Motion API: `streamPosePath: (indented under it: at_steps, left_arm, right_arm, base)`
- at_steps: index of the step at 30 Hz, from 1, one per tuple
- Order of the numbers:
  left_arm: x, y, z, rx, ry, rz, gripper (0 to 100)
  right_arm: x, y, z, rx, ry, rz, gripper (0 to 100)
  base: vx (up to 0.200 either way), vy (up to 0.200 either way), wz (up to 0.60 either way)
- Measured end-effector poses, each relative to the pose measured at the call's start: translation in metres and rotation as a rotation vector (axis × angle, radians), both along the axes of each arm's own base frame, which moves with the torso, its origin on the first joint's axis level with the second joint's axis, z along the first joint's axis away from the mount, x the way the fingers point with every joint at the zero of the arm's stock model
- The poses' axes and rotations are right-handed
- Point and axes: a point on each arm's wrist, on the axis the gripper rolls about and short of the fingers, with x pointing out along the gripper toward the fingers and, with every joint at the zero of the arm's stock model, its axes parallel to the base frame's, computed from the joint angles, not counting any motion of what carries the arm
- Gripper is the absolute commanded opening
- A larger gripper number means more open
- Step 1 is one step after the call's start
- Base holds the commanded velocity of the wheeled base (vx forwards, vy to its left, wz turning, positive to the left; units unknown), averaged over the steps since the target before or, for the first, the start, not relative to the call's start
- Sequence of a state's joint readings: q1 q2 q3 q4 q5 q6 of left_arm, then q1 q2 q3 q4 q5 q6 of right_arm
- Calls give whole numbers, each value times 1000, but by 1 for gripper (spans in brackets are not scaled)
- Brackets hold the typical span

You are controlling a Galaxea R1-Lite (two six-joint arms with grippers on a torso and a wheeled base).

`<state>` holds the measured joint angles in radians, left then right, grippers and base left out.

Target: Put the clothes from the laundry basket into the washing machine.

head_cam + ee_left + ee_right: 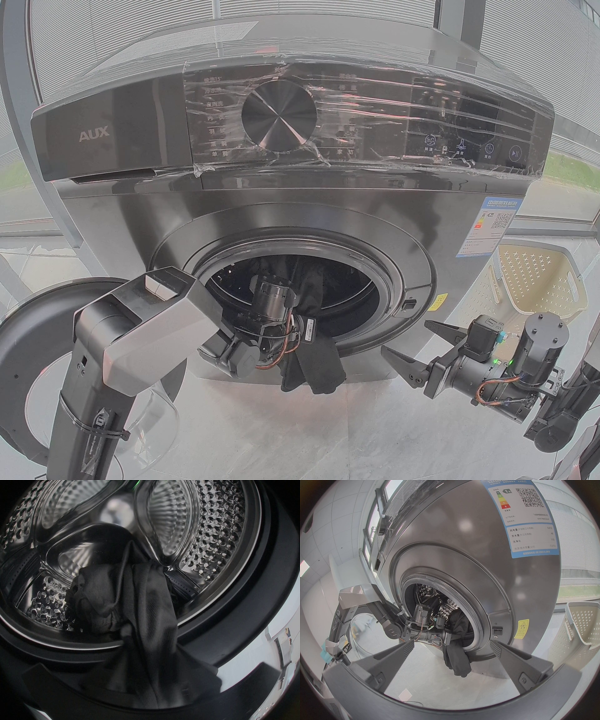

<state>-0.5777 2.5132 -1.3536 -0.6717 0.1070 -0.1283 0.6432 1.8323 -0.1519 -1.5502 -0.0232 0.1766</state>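
Observation:
The washing machine (300, 206) stands with its round opening uncovered. A black garment (319, 362) lies partly in the steel drum (215, 527) and drapes over the lower rim, hanging down the front (457, 658). In the left wrist view the black garment (147, 620) is bunched on the drum floor and spills out across the door seal. My left gripper (307, 329) is at the lower edge of the opening, against the cloth. My right gripper (405, 337) hovers open and holds nothing, low in front of the machine, to the right of the opening.
The machine's door (25, 375) is swung wide open at the left, behind my left arm. A cream perforated laundry basket (544, 281) stands on the floor right of the machine, behind my right arm. Bare pale floor (350, 431) lies in front.

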Motion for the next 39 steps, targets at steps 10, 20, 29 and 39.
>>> streamPosePath:
  at_steps: [10, 20, 29, 39]
  left_arm:
    - [24, -9, 23, -79, -114, 71, 0]
    - [57, -1, 50, -171, -253, 169, 100]
    - [42, -6, 43, -155, -175, 154, 100]
    - [-4, -6, 18, -29, 15, 64, 100]
  right_arm:
    - [0, 0, 0, 0, 0, 0, 100]
    - [1, 0, 0, 1, 0, -2, 100]
    - [1, 0, 0, 1, 1, -3, 100]
    - [1, 0, 0, 0, 2, -1, 100]
  base:
    - [0, 0, 0]
    - [0, 0, 0]
    - [0, 0, 0]
    - [0, 0, 0]
